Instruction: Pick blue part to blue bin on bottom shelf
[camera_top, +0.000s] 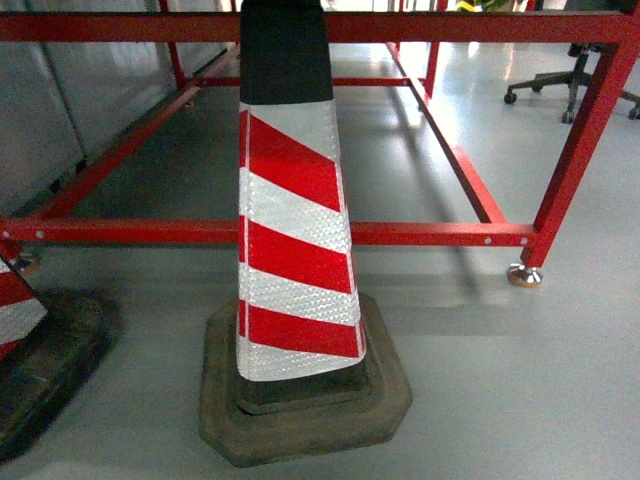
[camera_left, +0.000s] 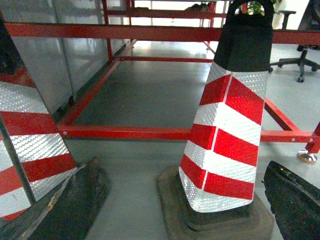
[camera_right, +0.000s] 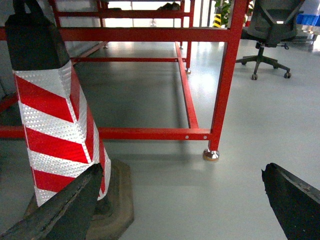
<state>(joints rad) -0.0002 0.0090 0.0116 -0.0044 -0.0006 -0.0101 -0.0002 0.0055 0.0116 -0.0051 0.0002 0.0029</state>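
The blue part, the blue bin and the bottom shelf are all out of view. My left gripper (camera_left: 181, 172) is open low over the grey floor, its dark fingers (camera_left: 67, 210) at the frame's lower corners with nothing held between them. My right gripper (camera_right: 181, 172) is also open over bare floor and holds nothing; one of its dark fingertips (camera_right: 292, 200) shows at the lower right. Neither gripper appears in the head view.
A red-and-white striped traffic cone (camera_top: 295, 240) on a dark rubber base stands directly ahead, with a second cone (camera_top: 15, 320) at the left edge. Behind them runs a low red steel frame (camera_top: 420, 233) with a metal foot (camera_top: 524, 275). An office chair (camera_right: 270, 30) stands at the far right.
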